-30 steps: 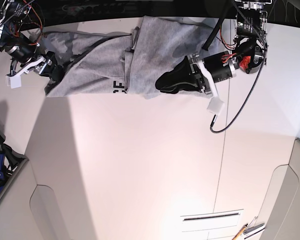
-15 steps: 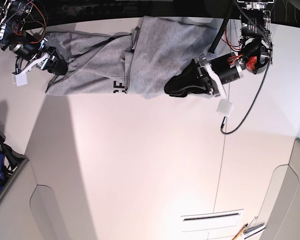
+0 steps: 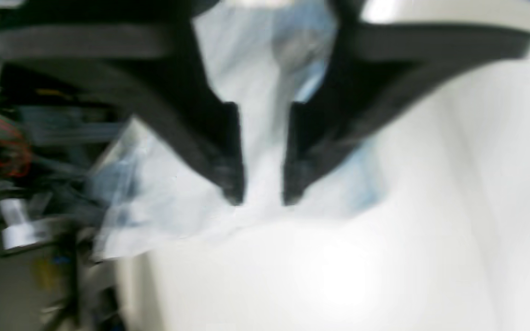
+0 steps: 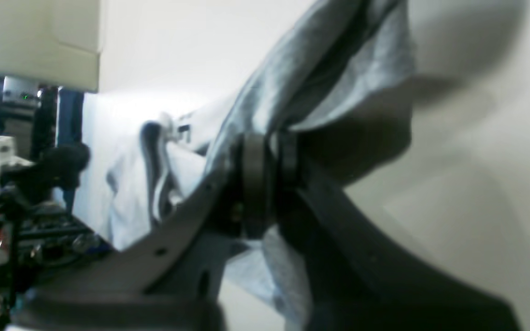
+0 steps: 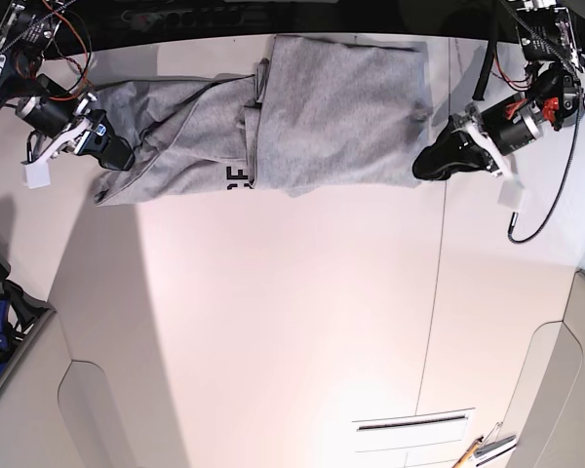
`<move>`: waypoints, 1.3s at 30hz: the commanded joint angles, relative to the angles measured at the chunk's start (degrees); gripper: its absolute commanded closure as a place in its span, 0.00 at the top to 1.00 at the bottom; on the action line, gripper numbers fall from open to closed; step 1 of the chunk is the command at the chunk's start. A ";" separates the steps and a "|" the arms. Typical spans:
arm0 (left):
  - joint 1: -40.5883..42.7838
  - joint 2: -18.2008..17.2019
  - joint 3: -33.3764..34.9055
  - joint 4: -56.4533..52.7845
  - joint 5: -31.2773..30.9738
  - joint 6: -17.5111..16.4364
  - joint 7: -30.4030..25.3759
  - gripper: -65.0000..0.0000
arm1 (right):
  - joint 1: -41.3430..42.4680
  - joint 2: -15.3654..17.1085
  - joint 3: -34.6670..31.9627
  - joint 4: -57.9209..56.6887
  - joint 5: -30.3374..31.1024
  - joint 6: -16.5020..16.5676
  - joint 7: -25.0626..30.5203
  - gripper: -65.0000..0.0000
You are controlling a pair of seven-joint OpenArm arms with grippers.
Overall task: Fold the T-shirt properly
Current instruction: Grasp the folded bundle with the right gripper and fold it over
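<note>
Grey T-shirt point(image 5: 341, 117), black lettering point(image 5: 237, 176)

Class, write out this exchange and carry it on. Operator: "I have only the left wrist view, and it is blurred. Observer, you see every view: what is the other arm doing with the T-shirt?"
Observer: The right gripper has its fingers closed on a fold of the T-shirt.
Operator: Any printing showing on it?
Observer: Yes, a small patch of black lettering at the near edge, between the bunched part and the wider, flatter part.
Operator: And where is my own gripper?
Observer: In the base view, the left gripper is by the near corner of the wider part, on the picture's right.
</note>
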State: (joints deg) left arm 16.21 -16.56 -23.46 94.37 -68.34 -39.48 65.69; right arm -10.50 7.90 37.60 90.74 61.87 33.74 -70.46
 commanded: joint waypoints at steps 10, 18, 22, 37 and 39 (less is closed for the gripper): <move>3.17 -0.74 -1.73 0.92 12.61 -0.52 -3.61 0.00 | -0.02 -4.83 -3.50 13.57 6.71 1.03 -3.32 0.00; 3.17 -0.72 -1.73 0.92 13.51 -0.52 -3.78 0.00 | -1.11 -9.14 -22.73 17.16 4.50 1.01 -2.51 0.00; 3.19 -0.72 -1.73 0.92 13.53 -0.52 -3.78 0.00 | -1.09 -10.67 -32.17 17.14 -0.90 0.98 1.79 0.00; 3.19 -0.57 -1.73 0.92 13.53 -0.52 -3.76 0.00 | -0.31 -10.64 -55.78 17.03 -33.44 -1.22 21.66 0.00; 3.19 -0.57 -1.73 0.92 13.53 -0.52 -3.76 0.00 | -0.31 -10.67 -57.37 17.03 -35.17 -1.22 23.02 0.00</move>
State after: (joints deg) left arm 19.51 -16.51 -24.86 94.37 -53.63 -39.48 62.96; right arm -11.40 -2.37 -19.57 106.80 25.36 32.12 -49.12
